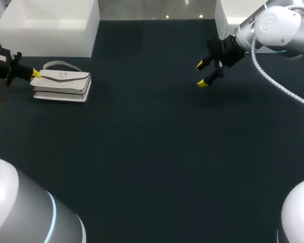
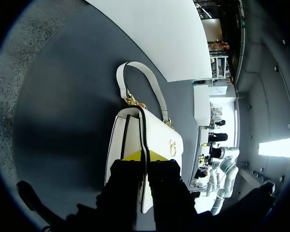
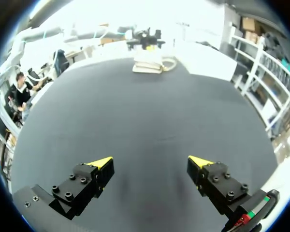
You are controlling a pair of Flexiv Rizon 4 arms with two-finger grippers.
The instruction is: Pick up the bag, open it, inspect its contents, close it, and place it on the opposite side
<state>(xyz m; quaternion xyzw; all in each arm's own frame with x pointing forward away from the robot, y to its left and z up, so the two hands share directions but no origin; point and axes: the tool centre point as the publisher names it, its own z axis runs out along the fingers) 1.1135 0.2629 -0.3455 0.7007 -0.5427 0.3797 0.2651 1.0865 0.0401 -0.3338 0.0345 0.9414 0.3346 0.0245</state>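
Observation:
A white handbag (image 1: 61, 86) with a looped handle (image 1: 61, 64) and gold fittings lies flat at the table's far left. My left gripper (image 1: 35, 74) is at its left end. In the left wrist view its yellow tips (image 2: 145, 155) stand close together, pinched on the dark edge of the bag's (image 2: 159, 135) flap. My right gripper (image 1: 200, 74) hangs open above the table's far right, with nothing between its fingers (image 3: 152, 162). From the right wrist view the bag (image 3: 147, 63) lies far ahead across the table, my left gripper (image 3: 145, 38) behind it.
A large white box (image 1: 50, 25) stands just behind the bag at the back left. Another white box (image 1: 233, 15) stands at the back right, close to my right arm. The dark table top (image 1: 152, 152) stretches between the two arms.

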